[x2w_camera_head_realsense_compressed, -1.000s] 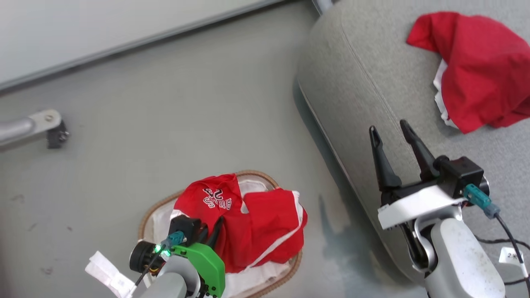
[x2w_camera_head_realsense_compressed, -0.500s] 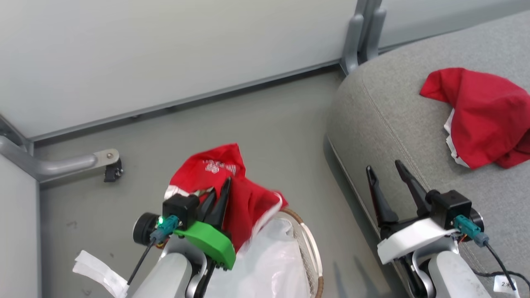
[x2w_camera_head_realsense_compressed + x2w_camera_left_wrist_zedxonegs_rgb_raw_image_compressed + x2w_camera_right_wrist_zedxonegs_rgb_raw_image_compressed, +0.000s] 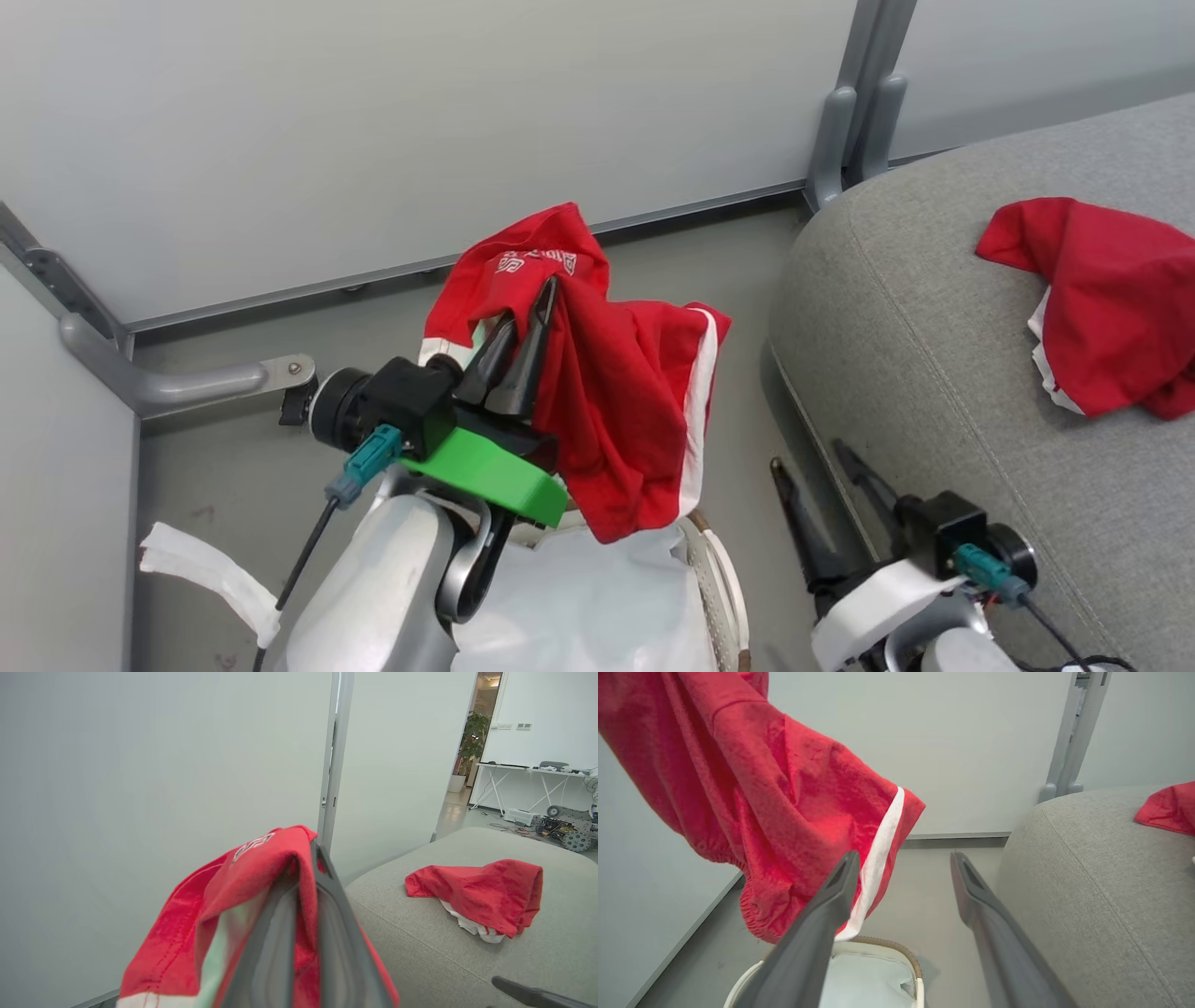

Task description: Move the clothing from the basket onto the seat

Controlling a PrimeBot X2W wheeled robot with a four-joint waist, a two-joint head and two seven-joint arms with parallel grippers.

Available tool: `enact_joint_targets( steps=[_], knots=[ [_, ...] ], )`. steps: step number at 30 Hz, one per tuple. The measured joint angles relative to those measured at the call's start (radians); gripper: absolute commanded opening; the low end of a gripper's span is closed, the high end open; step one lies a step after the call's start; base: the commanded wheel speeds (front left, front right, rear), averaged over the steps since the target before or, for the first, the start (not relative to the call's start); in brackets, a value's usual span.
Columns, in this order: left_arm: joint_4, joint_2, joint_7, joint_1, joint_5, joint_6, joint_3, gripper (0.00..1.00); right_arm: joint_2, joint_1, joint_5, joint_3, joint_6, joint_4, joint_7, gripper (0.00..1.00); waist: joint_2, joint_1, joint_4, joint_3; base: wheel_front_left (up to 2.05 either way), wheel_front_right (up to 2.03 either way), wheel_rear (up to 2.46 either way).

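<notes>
My left gripper point(image 3: 527, 313) is shut on a red garment point(image 3: 616, 392) with a white side stripe and white lettering. It hangs in the air above the basket point(image 3: 724, 597), whose white liner point(image 3: 588, 607) shows below. In the left wrist view the red cloth point(image 3: 224, 896) drapes over both dark fingers point(image 3: 341, 933). A second red garment point(image 3: 1111, 299) lies crumpled on the grey seat point(image 3: 934, 308), also seen in the left wrist view point(image 3: 481, 891). My right gripper point(image 3: 812, 476) is open beside the seat's edge, empty. In the right wrist view its fingers point(image 3: 826, 914) frame the hanging garment point(image 3: 784, 812) and the basket rim point(image 3: 896, 952).
A pale wall panel point(image 3: 373, 121) with a grey upright post point(image 3: 864, 93) stands behind. A grey metal leg with a caster point(image 3: 224, 383) sits on the floor at the left. Grey floor point(image 3: 728, 252) separates basket and seat.
My left gripper has lifted the lettered red garment out of the basket and high above it. The head camera has tilted up, and the right gripper sits lower in view.
</notes>
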Motion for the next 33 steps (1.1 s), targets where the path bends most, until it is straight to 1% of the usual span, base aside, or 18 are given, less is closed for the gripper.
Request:
enact_joint_targets(
  steps=[6,7,10,16,24,33],
  knots=[
    [-0.040,-0.009,0.000,-0.023,-0.003,0.000,-0.045,0.00,-0.005,-0.007,-0.031,0.116,0.000,0.042,0.000,1.00,0.0000,0.0000,0.033,-0.002,0.00,0.00,0.00],
    [-0.044,-0.011,0.000,-0.030,-0.003,0.000,-0.061,0.00,-0.008,-0.039,-0.031,0.150,0.000,0.058,0.000,1.00,0.0000,0.0000,0.047,0.000,0.00,0.00,0.00],
    [-0.044,-0.014,0.000,-0.039,-0.011,0.000,-0.086,0.00,-0.009,-0.095,-0.028,0.200,0.000,0.080,0.000,1.00,0.0000,0.0000,0.069,0.003,0.00,0.00,0.00],
    [-0.036,-0.017,0.000,-0.049,-0.024,0.000,-0.130,0.00,-0.005,-0.201,-0.003,0.278,0.000,0.133,0.000,1.00,0.0000,0.0000,0.114,0.011,0.00,0.00,0.00],
    [-0.028,-0.019,0.000,-0.061,-0.040,0.000,-0.172,0.00,-0.001,-0.255,0.036,0.326,0.000,0.163,0.000,1.00,0.0000,0.0000,0.168,0.020,0.00,0.00,0.00],
    [-0.047,-0.019,0.000,-0.067,-0.051,0.000,-0.212,0.00,0.000,-0.267,0.054,0.345,0.000,0.173,0.000,1.00,0.0000,0.0000,0.195,0.028,0.00,0.00,0.00]
  ],
)
